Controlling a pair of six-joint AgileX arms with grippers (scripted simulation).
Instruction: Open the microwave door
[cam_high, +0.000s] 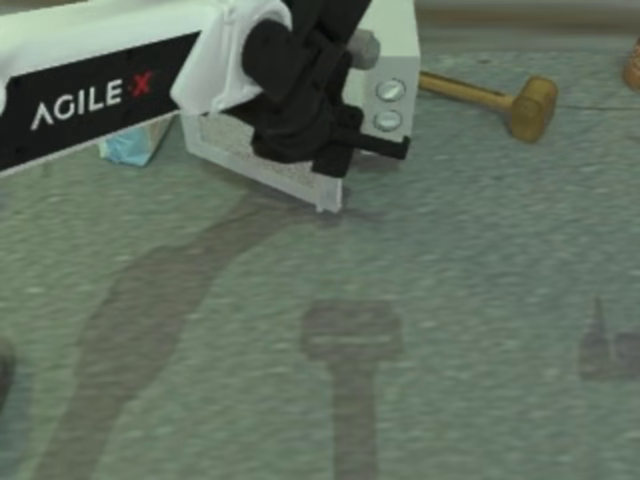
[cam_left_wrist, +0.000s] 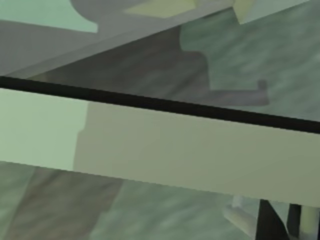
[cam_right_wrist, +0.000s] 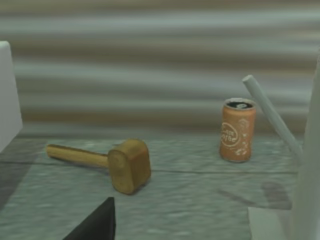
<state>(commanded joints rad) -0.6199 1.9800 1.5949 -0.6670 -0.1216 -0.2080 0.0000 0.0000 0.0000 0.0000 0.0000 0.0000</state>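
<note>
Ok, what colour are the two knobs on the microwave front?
Grey, both knobs, on the white microwave; the top view shows them best.

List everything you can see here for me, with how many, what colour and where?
microwave: one, white with two grey knobs, far middle of the table, mostly under the left arm.
microwave door: one, white with a grey speckled window, swung partly out from the front.
mallet: one, wooden, lying right of the microwave.
can: one, orange, upright near the table's far right edge.
package: one, pale blue and white, left of the microwave, mostly hidden by the arm.
table: one, grey-green.
left tool: one, black, at the door's free edge.
right arm: parked off to the right, only its shadow in the top view.
</note>
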